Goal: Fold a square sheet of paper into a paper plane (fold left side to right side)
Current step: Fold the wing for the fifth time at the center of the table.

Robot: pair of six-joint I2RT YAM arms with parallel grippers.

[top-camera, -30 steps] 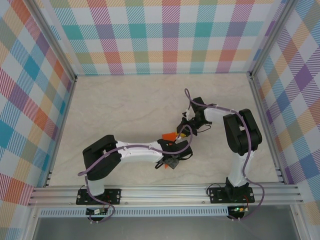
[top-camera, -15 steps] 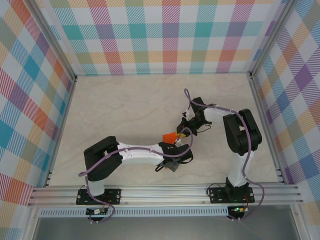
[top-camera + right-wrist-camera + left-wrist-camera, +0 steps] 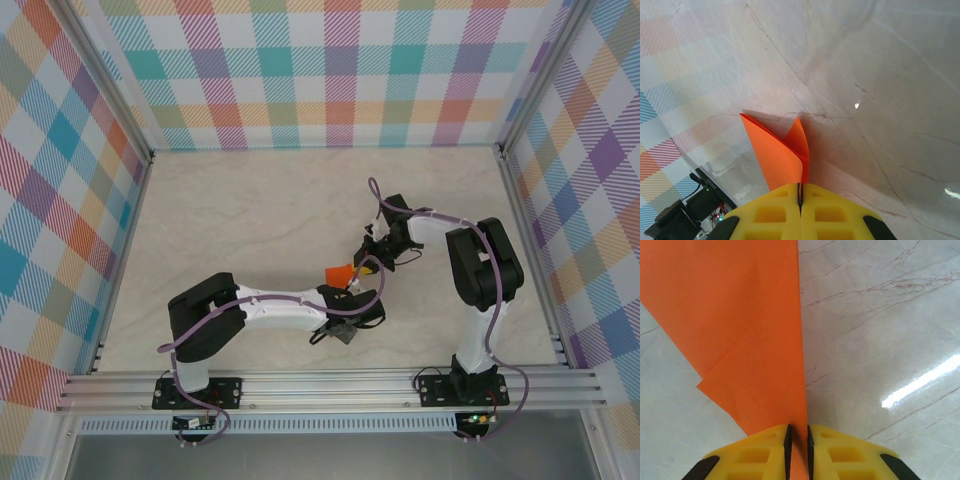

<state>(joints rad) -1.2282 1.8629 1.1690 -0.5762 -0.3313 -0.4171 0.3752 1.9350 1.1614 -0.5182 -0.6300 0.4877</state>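
matt paper (image 3: 740,315), glossy table (image 3: 880,340)

On the left gripper (image 3: 798,440) the yellow pads (image 3: 757,455) stand narrowly apart, the folded orange sheet of paper (image 3: 750,325) running from far left into their gap, over the marble table (image 3: 880,315).

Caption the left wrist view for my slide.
Folded orange paper against the marble-look table, its straight edge running between the left claw's yellow fingers.
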